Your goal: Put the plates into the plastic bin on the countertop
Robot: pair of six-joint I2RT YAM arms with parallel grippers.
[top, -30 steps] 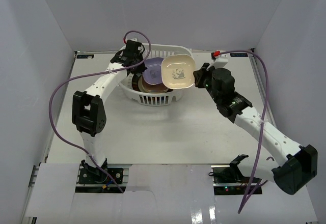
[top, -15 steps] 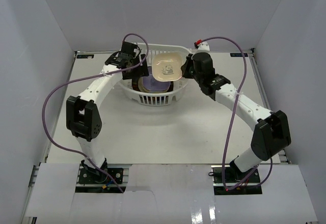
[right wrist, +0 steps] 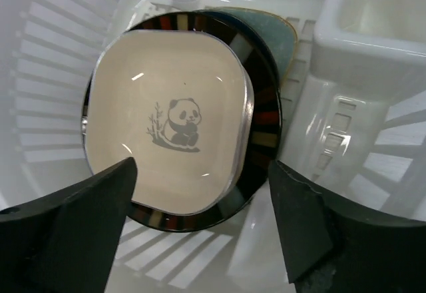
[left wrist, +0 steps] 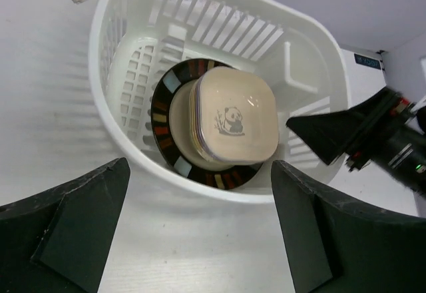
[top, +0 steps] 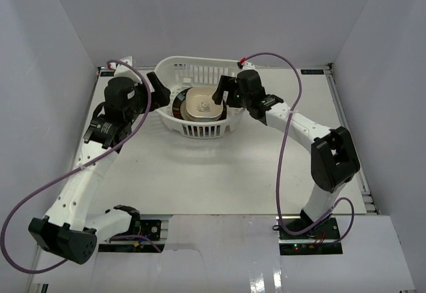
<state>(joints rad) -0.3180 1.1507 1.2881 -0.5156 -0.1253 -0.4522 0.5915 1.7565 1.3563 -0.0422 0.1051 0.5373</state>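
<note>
The white plastic bin (top: 193,61) stands at the back of the countertop (top: 219,166). Inside it lies a stack of plates. On top is a cream dish (top: 200,104) (left wrist: 236,120) (right wrist: 166,120) with a panda print. Beneath it is the large plate, its dark patterned rim (left wrist: 163,116) (right wrist: 263,116) showing. A blue-green dish (right wrist: 276,30) peeks out behind. My right gripper (top: 223,92) (right wrist: 203,165) hangs open just above the stack's right side, holding nothing. My left gripper (top: 158,93) (left wrist: 200,166) is open and empty, outside the bin's left wall.
The bin's small inner compartment (right wrist: 373,13) is close to the right gripper's right finger. Pale grey walls enclose the countertop on three sides. Purple cables trail from both arms.
The right gripper carried the cream dish over the bin and let it go onto the stack. The left gripper opened and drew back leftward out of the bin.
</note>
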